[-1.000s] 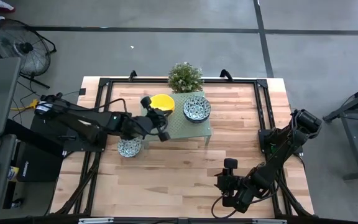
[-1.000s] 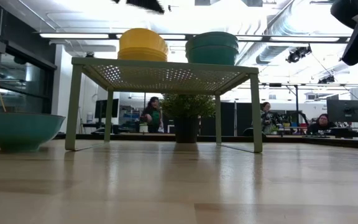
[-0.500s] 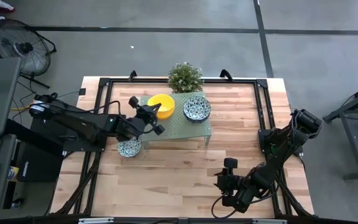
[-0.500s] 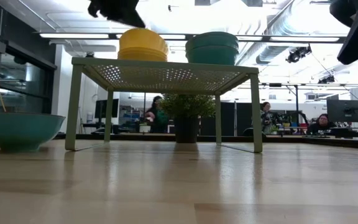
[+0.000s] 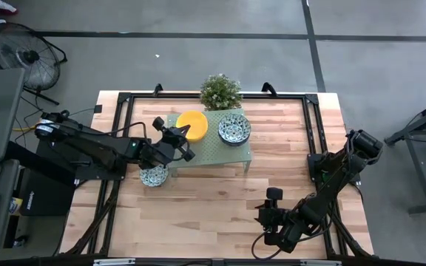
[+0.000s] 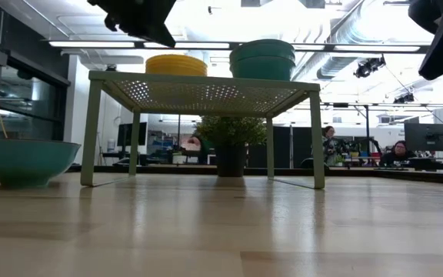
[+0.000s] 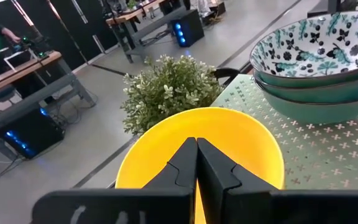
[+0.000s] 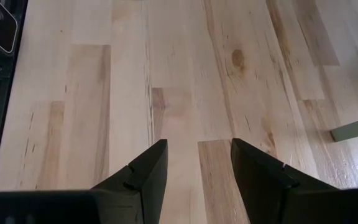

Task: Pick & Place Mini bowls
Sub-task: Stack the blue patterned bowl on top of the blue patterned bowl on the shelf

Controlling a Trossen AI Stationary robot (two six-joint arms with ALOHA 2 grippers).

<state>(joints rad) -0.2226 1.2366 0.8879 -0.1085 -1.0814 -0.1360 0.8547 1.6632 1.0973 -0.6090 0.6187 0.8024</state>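
Two stacks sit on the green rack (image 5: 237,155), top centre of the high view: yellow bowls (image 5: 192,124) on the left, patterned bowls (image 5: 234,129) on the right. One more patterned bowl (image 5: 154,175) rests on the table (image 5: 220,207) at the rack's lower-left corner. The plant (image 5: 220,91) stands just behind the rack.

Left gripper (image 5: 177,137) hangs at the yellow stack's left edge, fingers pressed together, holding nothing. In the left wrist view the shut fingertips (image 7: 196,163) sit over the top yellow bowl's near rim. Right gripper (image 8: 195,163) is parked low and right in the high view, jaws spread over bare wood, well apart from the bowls.

Likely step: pick the lone patterned bowl on the table. Advice:
- Open the left jaws before descending; shut, they'd only shove the bowl.
- One finger inside the rim, one outside, on the near wall.
- Lift straight up so the bowl doesn't drag.
- Keep clear of the patterned stack and the plant.
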